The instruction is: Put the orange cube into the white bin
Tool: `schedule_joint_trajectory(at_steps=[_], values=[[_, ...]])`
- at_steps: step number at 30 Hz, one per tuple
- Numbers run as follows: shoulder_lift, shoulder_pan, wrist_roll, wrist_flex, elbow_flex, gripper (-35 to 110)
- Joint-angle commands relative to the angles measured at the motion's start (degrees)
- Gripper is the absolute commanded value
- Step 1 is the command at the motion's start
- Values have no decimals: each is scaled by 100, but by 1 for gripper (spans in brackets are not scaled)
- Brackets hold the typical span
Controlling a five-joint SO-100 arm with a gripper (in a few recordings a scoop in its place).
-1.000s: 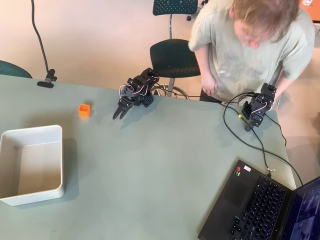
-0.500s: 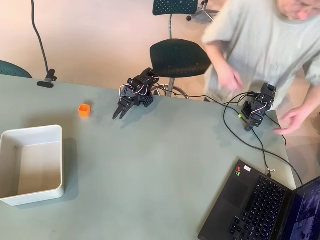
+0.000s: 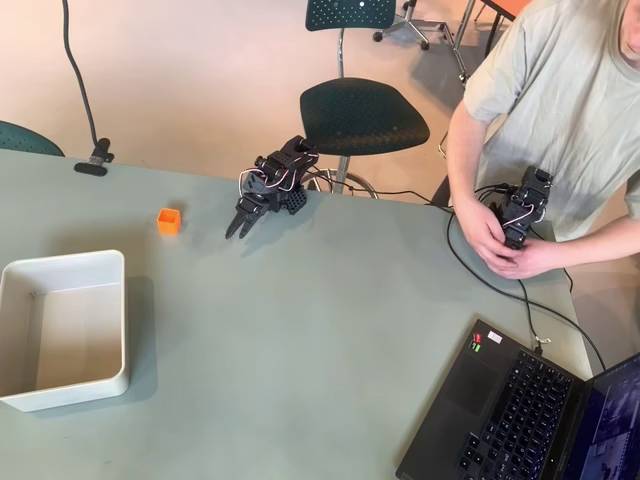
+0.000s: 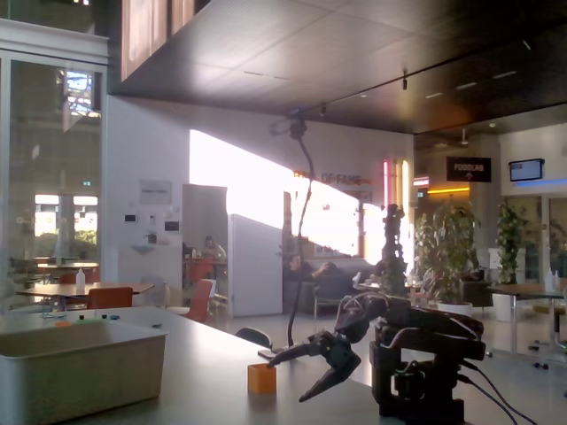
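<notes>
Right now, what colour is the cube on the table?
Bright orange cube; clearest in the overhead view.

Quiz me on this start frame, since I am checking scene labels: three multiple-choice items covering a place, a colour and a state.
1. Where is the orange cube?
A. inside the white bin
B. on the table between the bin and the gripper
C. on the laptop

2. What colour is the bin?
A. white
B. blue
C. black

3. How does the gripper stand?
A. shut on the cube
B. open, holding nothing
C. resting inside the bin

Answers: 1 B, the overhead view shows the cube on the bare table, apart from both. 2 A, its walls are white. 3 B, the fixed view shows the fingers spread with nothing between them.
</notes>
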Motion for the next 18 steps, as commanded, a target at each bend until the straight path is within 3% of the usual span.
schedule_joint_trajectory(at_steps=[1, 18], values=[[193, 35, -26, -70, 0, 47], [114, 44, -18, -70, -2927, 48]])
